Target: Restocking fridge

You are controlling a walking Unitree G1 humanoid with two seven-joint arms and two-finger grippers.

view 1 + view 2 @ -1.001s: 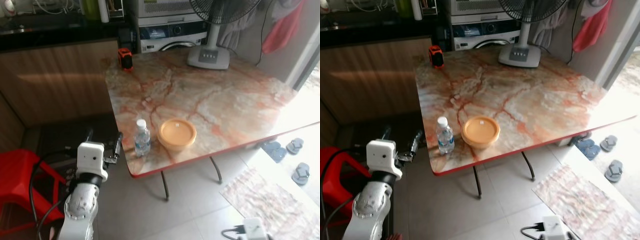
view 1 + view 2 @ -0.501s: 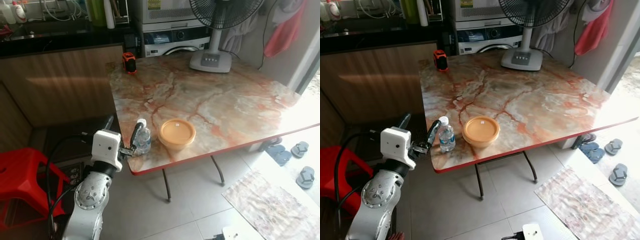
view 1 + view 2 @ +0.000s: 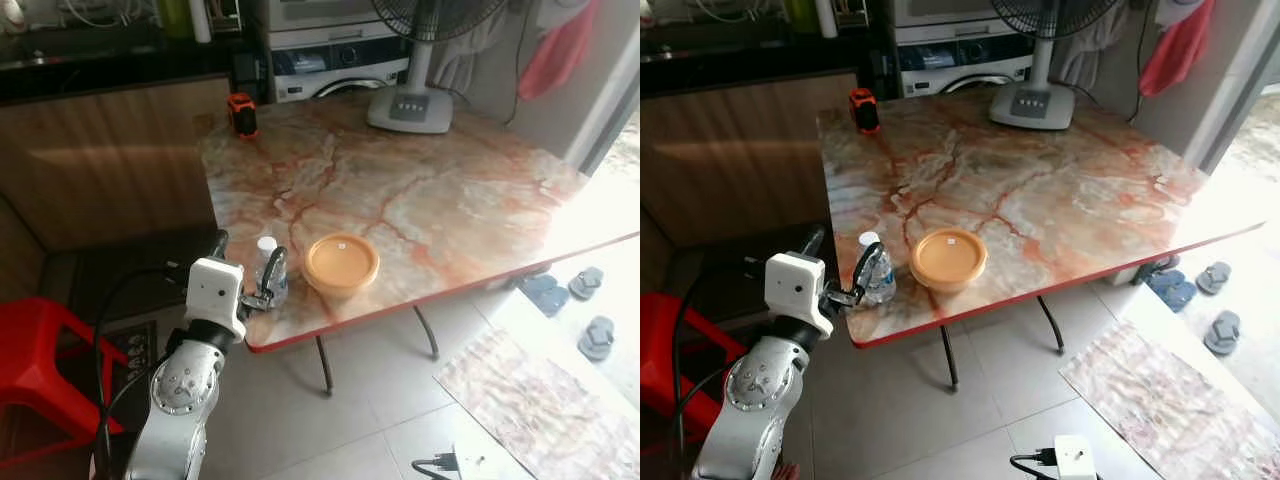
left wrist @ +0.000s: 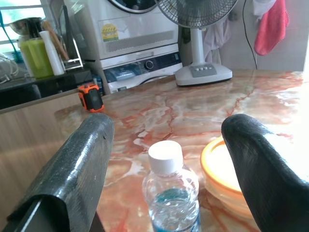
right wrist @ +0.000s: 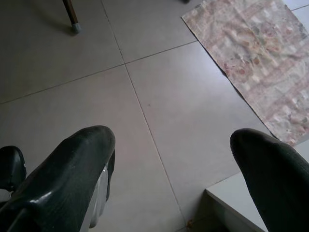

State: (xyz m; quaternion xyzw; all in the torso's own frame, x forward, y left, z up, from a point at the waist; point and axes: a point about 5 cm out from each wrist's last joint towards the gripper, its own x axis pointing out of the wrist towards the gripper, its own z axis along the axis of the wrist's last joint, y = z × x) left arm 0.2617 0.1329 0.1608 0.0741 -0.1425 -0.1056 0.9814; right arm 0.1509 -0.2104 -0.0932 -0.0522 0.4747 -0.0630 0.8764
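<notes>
A small clear water bottle (image 3: 264,277) with a white cap stands at the near left corner of the marble table (image 3: 420,200). My left gripper (image 3: 246,258) is open at that corner, one black finger on each side of the bottle. In the left wrist view the bottle (image 4: 171,198) sits low between the wide-apart fingers (image 4: 72,169), and neither pad touches it. An orange lidded bowl (image 3: 341,263) rests just right of the bottle. My right gripper (image 5: 171,137) hangs open low over the tiled floor.
An orange tape measure (image 3: 240,112) and a fan base (image 3: 408,106) stand at the table's far side. A red stool (image 3: 40,350) is at my left. A patterned rug (image 3: 525,390) and slippers (image 3: 590,300) lie on the floor to the right. Wooden cabinets (image 3: 100,160) stand behind.
My left gripper has come forward from beside the table edge, and its fingers now straddle the bottle. The camera has shifted a little. The bottle and bowl have stayed put.
</notes>
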